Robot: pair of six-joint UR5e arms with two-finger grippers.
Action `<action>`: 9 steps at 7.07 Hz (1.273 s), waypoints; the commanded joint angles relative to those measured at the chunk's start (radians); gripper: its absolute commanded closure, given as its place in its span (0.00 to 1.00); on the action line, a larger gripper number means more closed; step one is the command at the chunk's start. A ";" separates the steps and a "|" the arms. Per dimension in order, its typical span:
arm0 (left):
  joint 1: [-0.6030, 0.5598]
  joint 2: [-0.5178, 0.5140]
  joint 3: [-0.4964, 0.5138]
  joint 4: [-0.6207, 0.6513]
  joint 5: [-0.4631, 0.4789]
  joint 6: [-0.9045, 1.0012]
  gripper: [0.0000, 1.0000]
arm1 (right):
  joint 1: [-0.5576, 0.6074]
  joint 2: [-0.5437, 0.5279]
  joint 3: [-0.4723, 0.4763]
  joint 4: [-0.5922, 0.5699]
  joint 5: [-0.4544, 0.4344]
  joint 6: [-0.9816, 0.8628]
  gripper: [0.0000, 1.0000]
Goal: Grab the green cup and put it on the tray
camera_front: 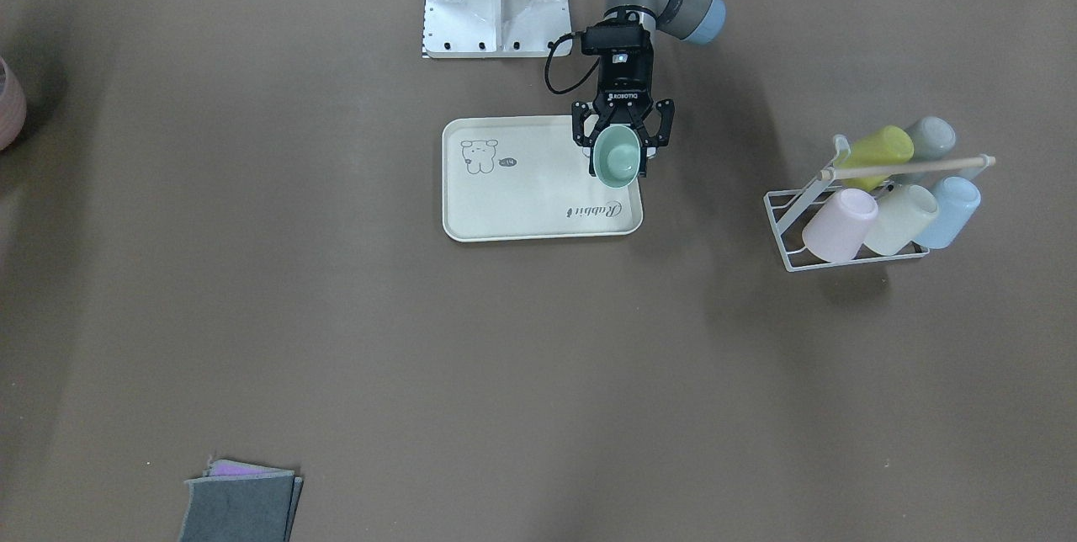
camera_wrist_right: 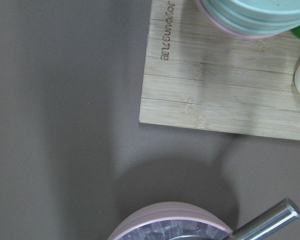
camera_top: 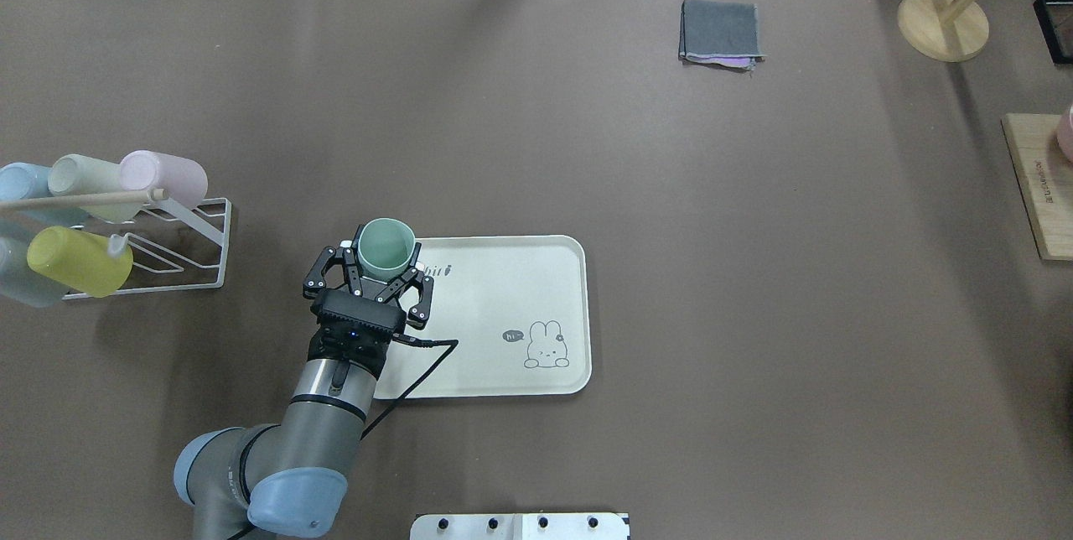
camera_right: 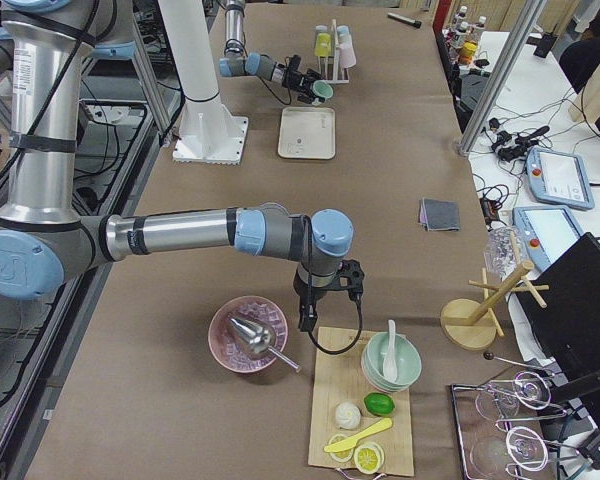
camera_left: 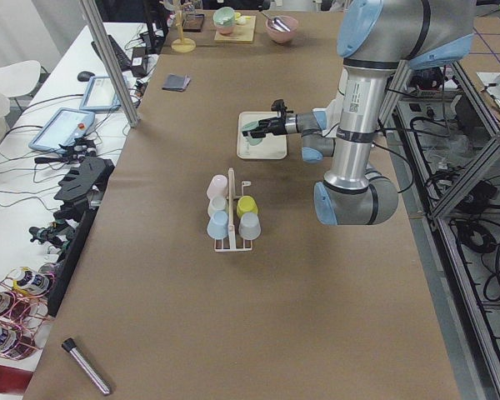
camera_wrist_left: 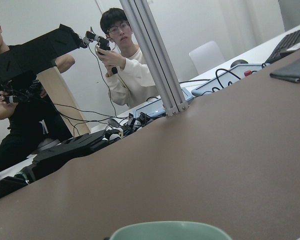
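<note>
The green cup (camera_top: 386, 245) stands upright, mouth up, between the fingers of my left gripper (camera_top: 382, 265), which is shut on its lower wall. It hangs over the cream tray (camera_top: 503, 314), at the tray's corner nearest the cup rack. From the front, the green cup (camera_front: 616, 156) in my left gripper (camera_front: 618, 162) overlaps the tray (camera_front: 522, 205) by its "Rabbit" script. The left wrist view shows only the cup's rim (camera_wrist_left: 170, 231) at the bottom edge. My right gripper (camera_right: 305, 318) points down beside a pink bowl far away; it is open.
A white wire rack (camera_top: 180, 251) holding several pastel cups lies left of the tray. A folded grey cloth (camera_top: 721, 33) is at the far side. A wooden board (camera_wrist_right: 225, 85) and the pink bowl (camera_right: 248, 335) sit under the right arm. People stand beyond the table's far edge.
</note>
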 commanded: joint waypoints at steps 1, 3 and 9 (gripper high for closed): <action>0.017 -0.021 0.072 -0.110 -0.001 -0.068 0.26 | 0.002 0.005 -0.023 0.005 0.005 0.004 0.01; 0.017 -0.072 0.114 -0.112 -0.001 -0.079 0.26 | 0.007 0.005 -0.037 0.010 0.004 0.004 0.01; 0.016 -0.190 0.227 -0.098 -0.001 -0.070 0.23 | 0.032 0.008 -0.060 0.011 0.002 0.004 0.01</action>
